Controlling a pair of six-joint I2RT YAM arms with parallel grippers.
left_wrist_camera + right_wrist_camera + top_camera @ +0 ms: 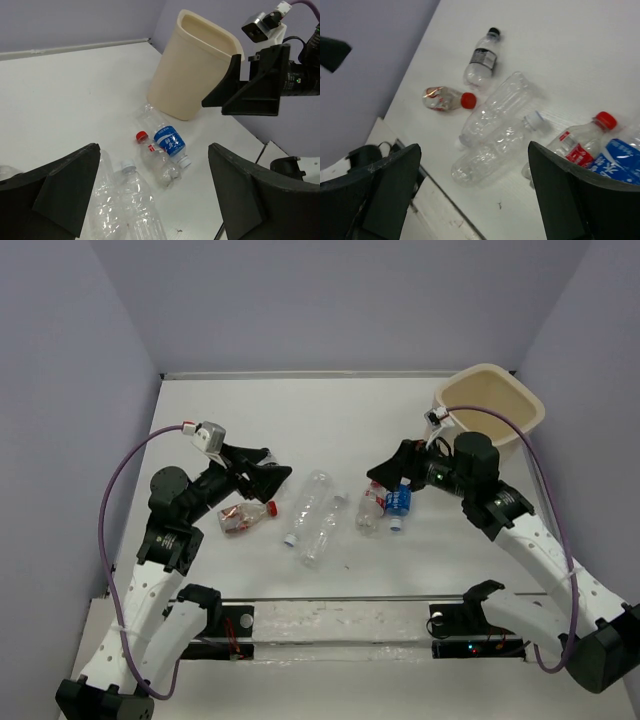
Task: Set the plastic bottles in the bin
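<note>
Several clear plastic bottles lie mid-table. A crushed reddish bottle (245, 517) with a red cap lies left. Two large clear bottles (316, 518) lie side by side in the middle. A red-capped bottle (372, 508) and a blue-label bottle (399, 501) lie right, touching. The beige bin (492, 405) stands upright at the back right. My left gripper (268, 475) is open and empty above the table, left of the clear bottles (131, 200). My right gripper (388, 472) is open and empty, high above the blue-label bottle (169, 140). A dark-capped bottle (481, 62) shows fully only in the right wrist view.
Purple walls close the table on the left, back and right. A clear rail (330, 618) runs along the near edge between the arm bases. The bin (195, 65) stands close behind the right arm's wrist (260, 82).
</note>
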